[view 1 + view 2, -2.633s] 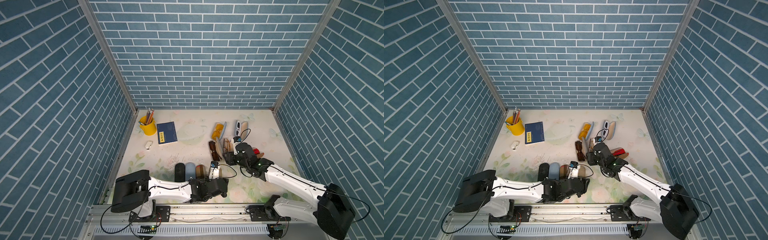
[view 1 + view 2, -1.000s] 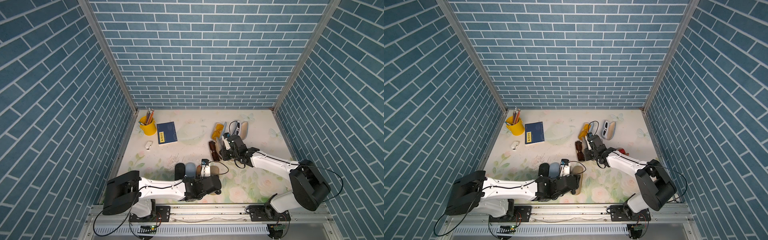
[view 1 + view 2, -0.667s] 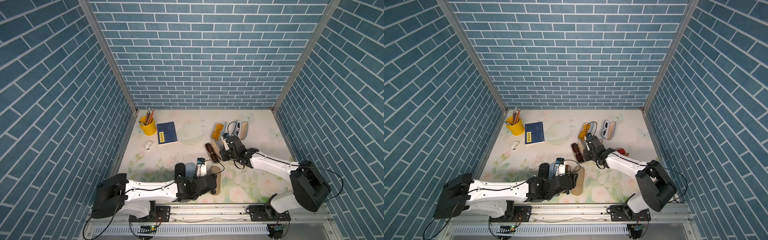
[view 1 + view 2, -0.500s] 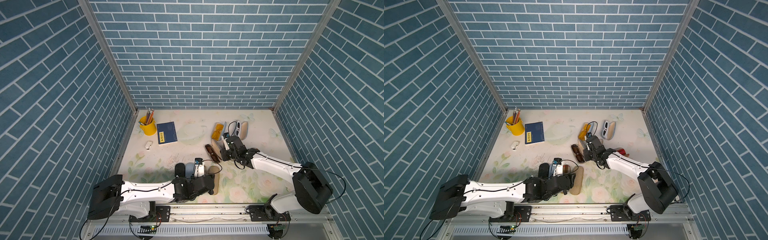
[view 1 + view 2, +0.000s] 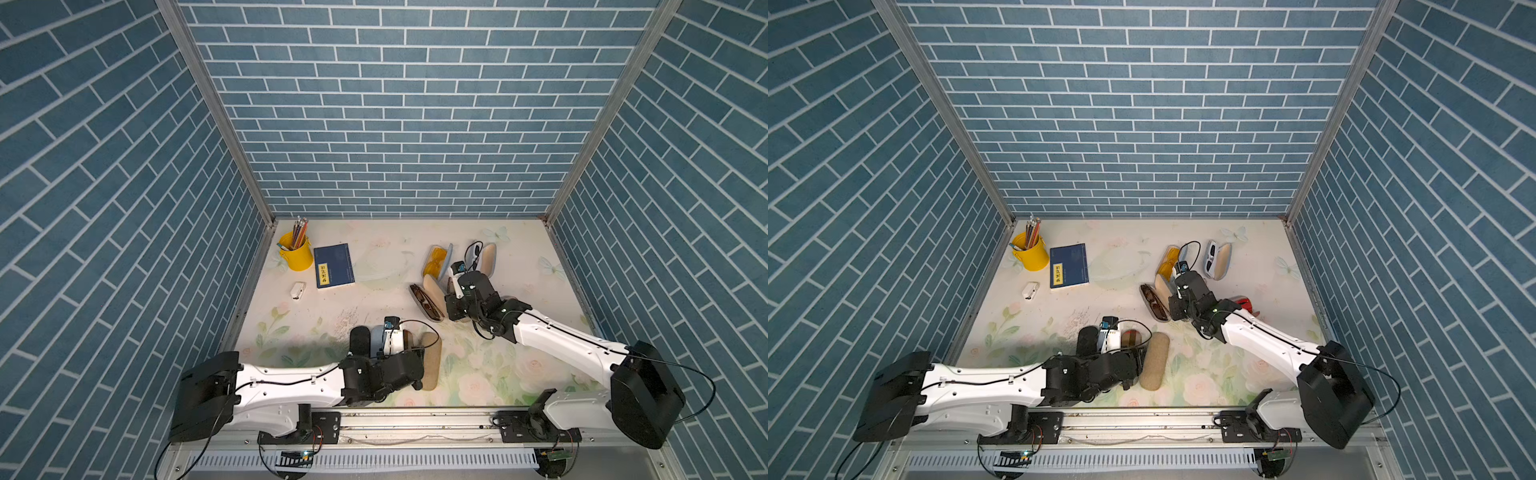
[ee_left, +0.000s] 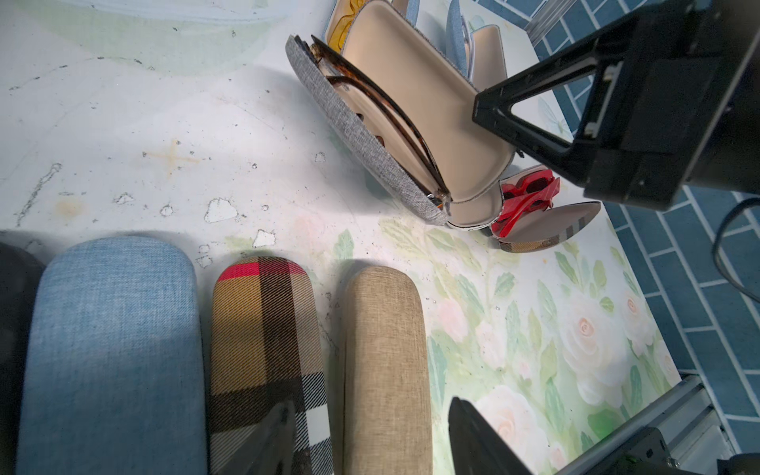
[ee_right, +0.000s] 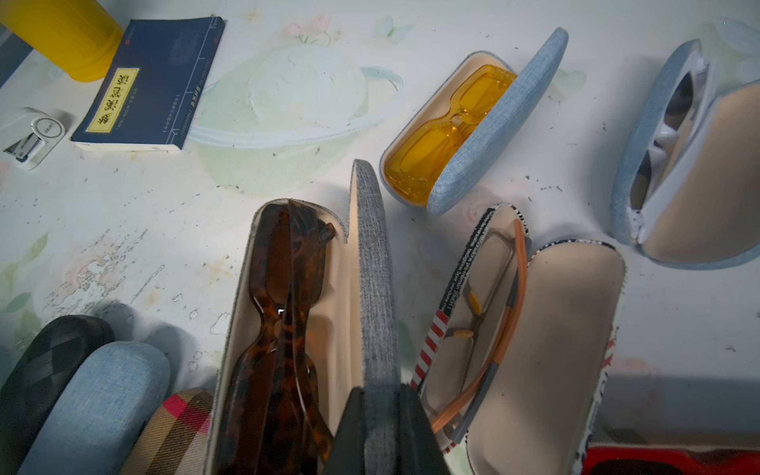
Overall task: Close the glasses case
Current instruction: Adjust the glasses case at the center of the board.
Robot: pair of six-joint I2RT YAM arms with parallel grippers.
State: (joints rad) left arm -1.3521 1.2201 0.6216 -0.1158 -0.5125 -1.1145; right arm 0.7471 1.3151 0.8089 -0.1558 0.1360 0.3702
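While right gripper [image 7: 380, 397] clamps one grey case [image 7: 372, 246], left gripper [image 6: 368, 405] gapes; four cases [image 6: 384, 349] closed.

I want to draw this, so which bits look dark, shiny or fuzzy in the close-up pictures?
Left wrist view: a shadow darkens the near ends of the blue case and plaid case; the left claw looks fuzzy. Right wrist view: the right claw, pinching the grey lid, is dark and soft; a tiny glint shines on the brown glasses.

3 blue brick walls [image 5: 415, 104] (floral tabletop [image 5: 382, 291])
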